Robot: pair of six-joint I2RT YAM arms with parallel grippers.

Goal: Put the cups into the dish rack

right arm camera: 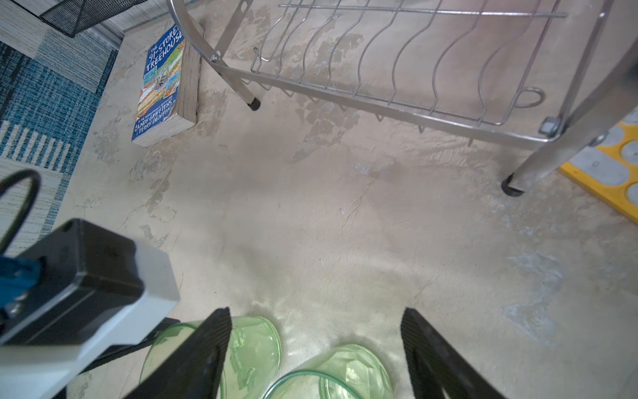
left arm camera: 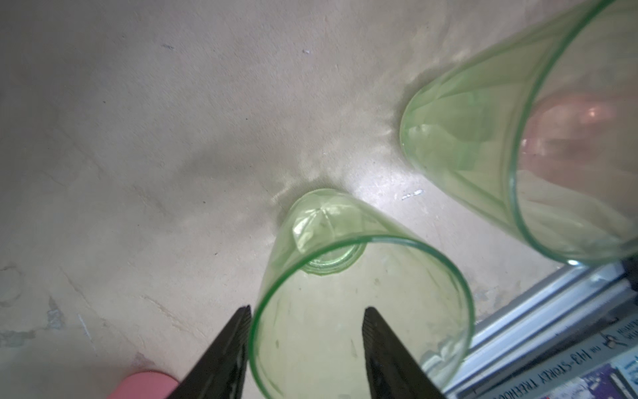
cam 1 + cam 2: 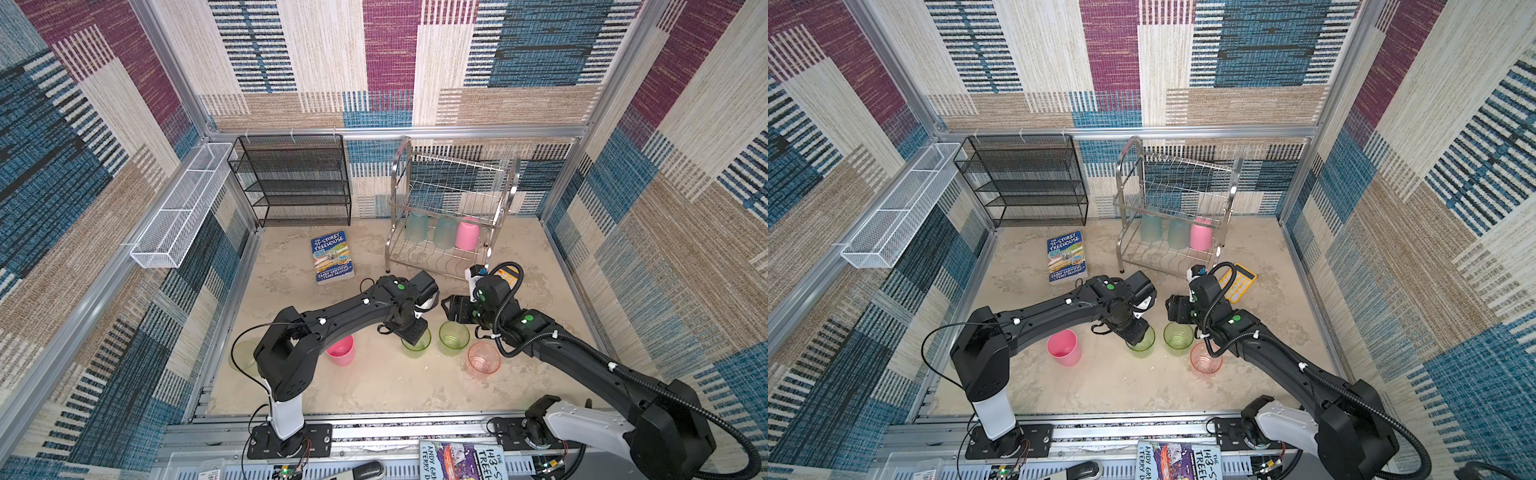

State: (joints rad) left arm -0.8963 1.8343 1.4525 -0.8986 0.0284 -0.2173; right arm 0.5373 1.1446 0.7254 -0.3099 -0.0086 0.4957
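The left gripper [image 2: 307,311] stands about half open astride the rim of the yellow-green cup [image 2: 331,221]. One finger is just outside the wall and the other inside the mouth, neither clearly pressing, so nothing is held. That cup stands upright on the table [image 2: 138,138]. Just beside the gripper's inner finger, apart from it, is the second yellow-green cup [image 2: 466,138], with the salmon cup [image 2: 580,138] showing through it. Near the outer finger sits the rim of the pink cup [image 2: 148,385]. Beyond the fingertips the table lies bare.

The right gripper [image 1: 316,310] hangs wide open and empty, the second yellow-green cup low between its fingers. Whether they clear its rim the cut-off view does not quite show. Ahead of it is open table up to the dish rack [image 1: 379,100], whose front rail and feet mark the edge.

Only the top views show the rack's load: two teal cups [image 3: 415,226] and a racked pink cup [image 3: 467,232], upside down under the upper tier. They also show a third yellow-green cup [image 3: 241,355] behind the left arm, well apart from both grippers.
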